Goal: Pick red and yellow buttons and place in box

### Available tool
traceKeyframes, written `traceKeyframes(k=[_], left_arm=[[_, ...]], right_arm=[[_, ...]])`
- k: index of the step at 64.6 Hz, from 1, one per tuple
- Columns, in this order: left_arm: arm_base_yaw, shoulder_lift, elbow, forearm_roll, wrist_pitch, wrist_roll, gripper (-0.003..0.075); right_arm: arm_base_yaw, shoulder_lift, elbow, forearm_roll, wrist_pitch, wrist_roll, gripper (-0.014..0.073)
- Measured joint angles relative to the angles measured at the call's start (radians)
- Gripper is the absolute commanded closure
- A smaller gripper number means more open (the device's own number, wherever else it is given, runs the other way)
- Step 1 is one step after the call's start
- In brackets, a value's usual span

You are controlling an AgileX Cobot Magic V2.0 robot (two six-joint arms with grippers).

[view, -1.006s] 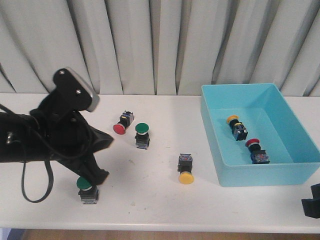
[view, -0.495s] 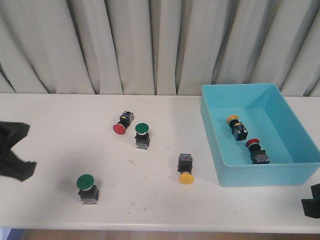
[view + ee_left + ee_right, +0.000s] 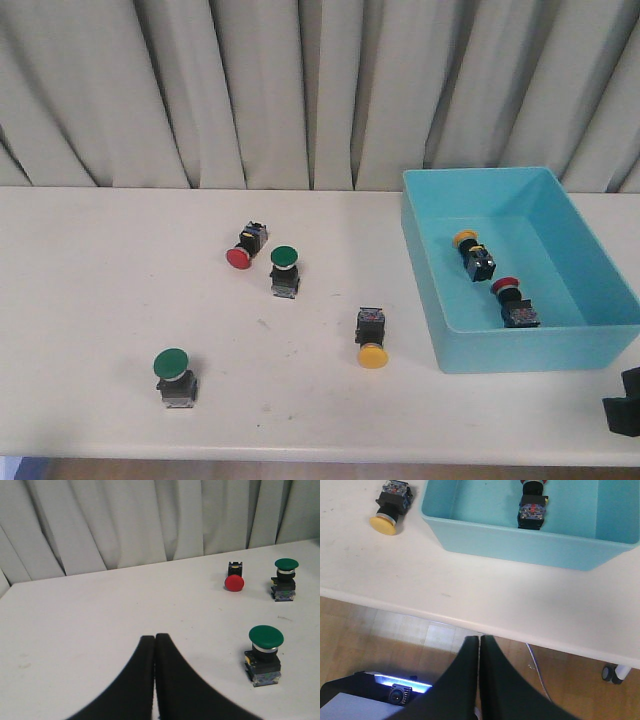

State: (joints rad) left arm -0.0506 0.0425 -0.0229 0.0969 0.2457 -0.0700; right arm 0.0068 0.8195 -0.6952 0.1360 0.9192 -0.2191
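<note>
A red button (image 3: pixel 239 256) lies on its side on the white table, left of centre, and shows in the left wrist view too (image 3: pixel 234 582). A yellow button (image 3: pixel 372 355) lies tipped over near the box (image 3: pixel 540 349), a turquoise bin at the right; the right wrist view has it as well (image 3: pixel 385 524). Inside the box lie a yellow button (image 3: pixel 465 240) and a red button (image 3: pixel 505 287). My left gripper (image 3: pixel 154 636) is shut and empty, over bare table well left of the buttons. My right gripper (image 3: pixel 479 638) is shut and empty, beyond the table's front edge, below the box.
Two green-capped buttons stand upright: one (image 3: pixel 284 260) beside the red button, one (image 3: pixel 172 364) near the front left. A grey curtain hangs behind the table. A black part of the right arm (image 3: pixel 624 404) shows at the front right corner.
My left arm, which was over the near green button a second ago, has pulled back leftward and out of the front view. The buttons and the right arm have not moved.
</note>
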Motion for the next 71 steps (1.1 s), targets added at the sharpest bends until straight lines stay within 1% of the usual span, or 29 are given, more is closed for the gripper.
traceKeyframes(k=[6,15,24,38,48,71], left_arm=[[0.004,-0.045,0.043,-0.001,-0.015,-0.02,0.0727],[0.004,-0.053,0.05,-0.009,-0.112,-0.025,0.0727],[0.004,-0.053,0.05,-0.018,-0.16,-0.025,0.0727],[0.004,-0.053,0.05,-0.07,-0.169,-0.002,0.0727],[0.004,-0.053,0.05,-0.073,-0.169,0.037,0.0727],[0.004,-0.053,0.05,-0.073,-0.169,0.046,0.0727]], right_arm=[[0.0,0.0,0.0,0.0,0.0,0.0,0.0601],[0.0,0.0,0.0,0.0,0.0,0.0,0.0601],[0.0,0.0,0.0,0.0,0.0,0.0,0.0601],[0.0,0.0,0.0,0.0,0.005,0.0,0.0601],[0.0,0.0,0.0,0.0,0.006,0.0,0.0601],[0.0,0.0,0.0,0.0,0.006,0.0,0.0601]])
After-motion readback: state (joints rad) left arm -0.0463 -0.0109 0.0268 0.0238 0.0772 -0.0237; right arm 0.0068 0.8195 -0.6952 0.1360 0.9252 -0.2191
